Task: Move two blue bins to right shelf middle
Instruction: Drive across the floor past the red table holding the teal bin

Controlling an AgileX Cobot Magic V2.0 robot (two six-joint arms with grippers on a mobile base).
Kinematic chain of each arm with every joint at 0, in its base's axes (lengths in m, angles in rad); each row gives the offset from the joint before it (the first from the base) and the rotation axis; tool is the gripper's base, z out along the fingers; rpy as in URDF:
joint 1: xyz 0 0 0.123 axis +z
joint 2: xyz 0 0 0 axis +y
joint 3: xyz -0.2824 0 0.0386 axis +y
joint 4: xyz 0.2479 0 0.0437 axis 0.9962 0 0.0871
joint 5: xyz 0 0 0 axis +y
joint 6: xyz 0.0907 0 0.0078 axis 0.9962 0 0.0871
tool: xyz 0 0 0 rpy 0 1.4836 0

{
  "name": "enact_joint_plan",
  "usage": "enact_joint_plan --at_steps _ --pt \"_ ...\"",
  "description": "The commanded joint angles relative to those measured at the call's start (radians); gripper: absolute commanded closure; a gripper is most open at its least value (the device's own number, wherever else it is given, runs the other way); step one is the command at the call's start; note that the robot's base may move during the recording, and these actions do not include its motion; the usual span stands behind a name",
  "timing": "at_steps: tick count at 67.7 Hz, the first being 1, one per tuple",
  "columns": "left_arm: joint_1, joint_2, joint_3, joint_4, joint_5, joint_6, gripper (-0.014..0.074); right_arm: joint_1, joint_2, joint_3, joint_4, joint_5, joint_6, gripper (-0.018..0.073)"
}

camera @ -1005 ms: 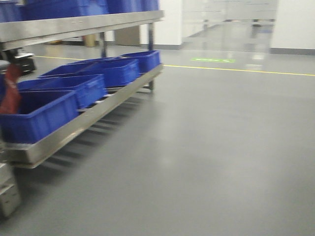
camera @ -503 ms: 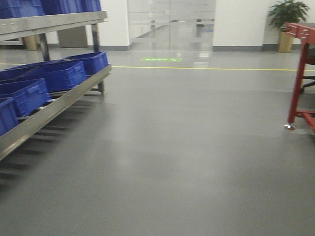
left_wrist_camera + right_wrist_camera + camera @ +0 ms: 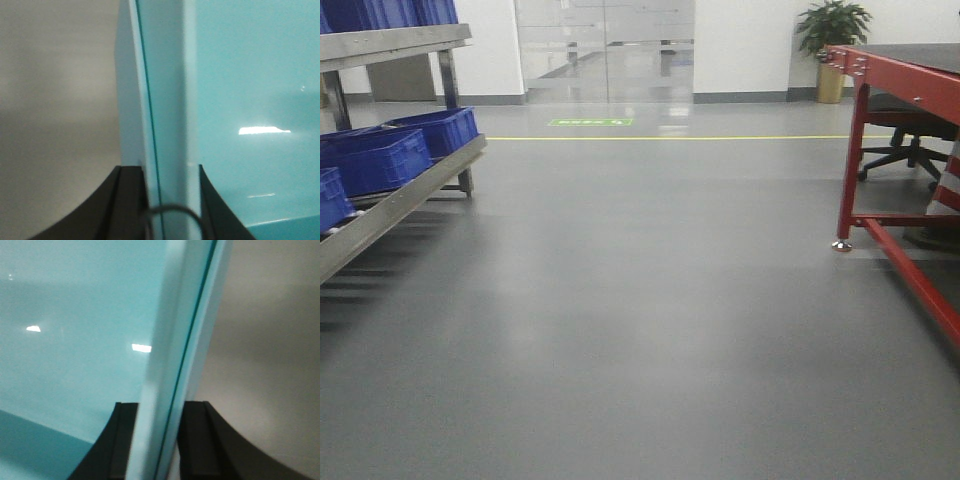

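Pale-blue plastic fills both wrist views: the pale-blue bins (image 3: 250,75) are held up close to the cameras. The left gripper (image 3: 167,172) is clenched over a bin side. One black finger (image 3: 131,200) is on the outside of the wall and the other is on the inside, and both press against it. A thin dark-teal line runs along the rim between two pale layers, as if one bin sits inside the other. The right gripper (image 3: 160,407) grasps the pale-blue bins (image 3: 75,300) in the same way, with its fingers (image 3: 197,440) on both sides of the wall. Beyond each wall there is only blurred grey-beige ground, so I cannot tell where the bins are in relation to the bench.

In the front view the red bench (image 3: 880,70) stands at the right. A potted plant (image 3: 832,40) is beyond its far left corner, and an office chair (image 3: 905,135) is under its top. Across the grey floor (image 3: 650,300), well apart from the bench's left edge, a steel shelf (image 3: 400,190) carries dark-blue bins (image 3: 380,155).
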Motion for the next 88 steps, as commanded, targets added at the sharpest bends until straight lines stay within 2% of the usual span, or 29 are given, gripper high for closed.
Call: enact_joint_plan --at_steps 1,88 --pt "-0.004 -0.022 -0.02 -0.064 -0.127 -0.007 0.0707 0.004 -0.013 -0.013 0.043 -0.057 -0.033 0.0713" --pt "-0.004 -0.022 -0.02 -0.064 -0.129 -0.007 0.0707 0.004 -0.013 -0.013 0.043 -0.059 -0.033 0.0713"
